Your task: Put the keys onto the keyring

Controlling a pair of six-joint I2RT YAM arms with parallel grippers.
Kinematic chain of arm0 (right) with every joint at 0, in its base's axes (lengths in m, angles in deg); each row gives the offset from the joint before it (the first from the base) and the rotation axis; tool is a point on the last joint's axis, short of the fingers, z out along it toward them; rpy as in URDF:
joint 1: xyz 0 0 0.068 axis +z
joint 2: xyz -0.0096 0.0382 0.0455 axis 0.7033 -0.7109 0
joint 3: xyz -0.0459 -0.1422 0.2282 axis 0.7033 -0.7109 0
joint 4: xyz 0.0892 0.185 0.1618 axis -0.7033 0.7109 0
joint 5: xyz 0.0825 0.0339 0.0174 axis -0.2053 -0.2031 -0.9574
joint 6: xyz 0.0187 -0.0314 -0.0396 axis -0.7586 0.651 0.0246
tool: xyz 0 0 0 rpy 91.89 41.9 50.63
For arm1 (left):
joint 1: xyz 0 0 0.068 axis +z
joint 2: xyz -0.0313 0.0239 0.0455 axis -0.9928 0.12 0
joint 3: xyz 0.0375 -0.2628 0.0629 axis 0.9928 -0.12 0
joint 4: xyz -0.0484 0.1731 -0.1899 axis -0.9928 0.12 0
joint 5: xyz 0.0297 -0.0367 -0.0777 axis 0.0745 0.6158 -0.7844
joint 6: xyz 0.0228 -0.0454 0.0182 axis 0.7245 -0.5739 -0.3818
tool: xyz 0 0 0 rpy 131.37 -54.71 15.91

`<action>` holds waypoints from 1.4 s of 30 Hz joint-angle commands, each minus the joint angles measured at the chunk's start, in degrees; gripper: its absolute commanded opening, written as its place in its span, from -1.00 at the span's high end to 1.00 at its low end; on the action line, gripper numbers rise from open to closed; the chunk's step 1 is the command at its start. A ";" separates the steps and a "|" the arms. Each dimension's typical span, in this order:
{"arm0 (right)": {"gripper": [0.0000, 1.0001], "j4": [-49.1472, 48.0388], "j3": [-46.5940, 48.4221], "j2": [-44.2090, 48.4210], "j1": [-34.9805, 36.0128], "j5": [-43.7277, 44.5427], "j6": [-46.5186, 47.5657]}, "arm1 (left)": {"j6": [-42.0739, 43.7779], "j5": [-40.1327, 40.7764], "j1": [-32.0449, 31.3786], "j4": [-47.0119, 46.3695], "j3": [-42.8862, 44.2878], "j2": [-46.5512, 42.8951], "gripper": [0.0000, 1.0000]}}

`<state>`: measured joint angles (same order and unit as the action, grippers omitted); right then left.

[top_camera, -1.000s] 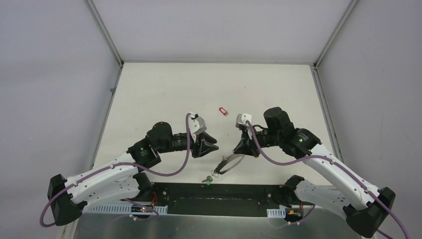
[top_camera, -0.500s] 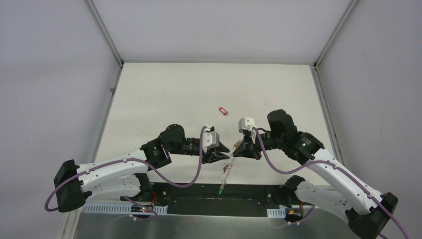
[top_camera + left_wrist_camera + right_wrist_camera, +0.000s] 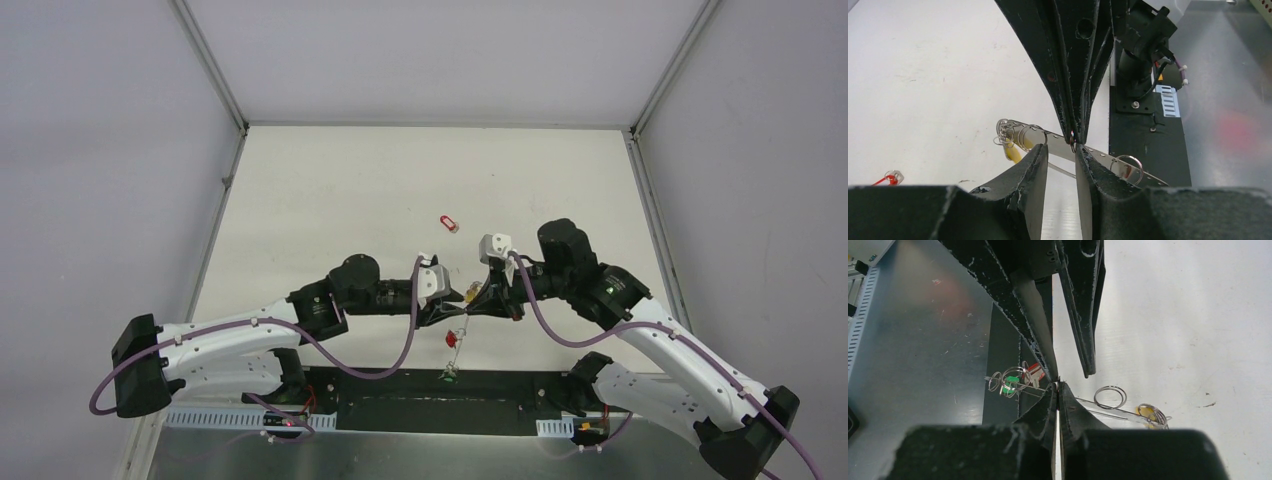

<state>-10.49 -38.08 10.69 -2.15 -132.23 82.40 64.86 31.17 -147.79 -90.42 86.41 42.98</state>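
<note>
My right gripper is shut on the keyring, a thin metal hoop seen edge-on and held above the table's near edge. Keys hang on it by small loops: a green tag and a red tag on one side, a yellow tag on the other. My left gripper faces the right one tip to tip. Its jaws stand apart, one on each side of the keyring where the right fingers pinch it. Another red-tagged key lies alone on the table.
The black base plate and grey metal edge run just below the hanging keys. Grey enclosure walls stand to the left, right and back of the white table.
My left gripper has swung right to meet the right gripper, and its jaws have narrowed slightly. The keyring has turned from lying slanted to hanging nearly edge-on between the two.
</note>
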 commanded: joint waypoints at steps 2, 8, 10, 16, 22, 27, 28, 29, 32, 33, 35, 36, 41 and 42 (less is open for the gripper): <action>1.00 -4.02 1.52 0.65 0.40 -2.67 -0.75 | 1.93 3.02 -0.87 0.43 2.85 0.36 0.45; 1.00 -4.63 1.52 0.61 0.43 -2.98 -1.23 | 2.37 2.28 -1.62 1.16 3.67 1.85 0.46; 1.00 -4.65 1.43 0.54 0.43 -2.98 -1.32 | 2.66 1.90 -1.88 1.18 4.01 2.33 0.46; 1.00 -4.72 1.26 0.61 0.60 -2.86 -1.24 | 2.43 2.11 -2.34 0.68 4.49 2.82 0.61; 1.00 -4.60 0.69 0.80 0.68 -2.48 -1.24 | 0.23 3.09 -2.37 -2.20 3.21 1.72 0.96; 0.94 -4.68 0.55 0.98 0.69 -2.16 -1.24 | -1.89 5.33 -2.37 -4.37 1.17 -0.22 1.00; 0.84 -4.72 0.55 0.98 0.70 -2.00 -1.24 | -2.28 5.76 -2.39 -4.90 0.61 -0.68 1.00; 0.77 -4.71 0.55 1.00 0.70 -1.94 -1.24 | -2.76 6.33 -2.39 -5.58 0.10 -1.16 1.00; 0.59 -5.27 0.26 1.03 0.70 -1.77 -1.43 | -3.67 7.79 -2.38 -6.75 -1.27 -2.47 1.00; 0.53 -5.48 0.14 1.13 0.70 -1.68 -1.60 | -3.79 8.10 -2.38 -7.11 -1.72 -2.92 1.00; 0.42 -5.90 -0.05 1.27 0.70 -1.23 -1.96 | -3.90 8.57 -2.37 -7.84 -2.54 -3.65 1.00; 0.37 -6.08 -0.13 1.43 0.65 -0.77 -2.16 | -3.93 8.68 -2.37 -8.10 -2.88 -4.02 1.00; 0.21 -8.93 -1.89 4.08 0.70 2.29 -3.32 | -3.82 9.00 -2.37 -10.46 -4.88 -6.03 1.00; 0.20 -9.82 -2.50 5.16 0.64 2.96 -3.72 | -3.69 8.78 -2.37 -10.94 -5.21 -6.47 1.00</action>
<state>-15.32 -39.26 12.41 -1.77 -131.47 79.95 61.82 38.76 -149.89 -93.98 82.17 39.22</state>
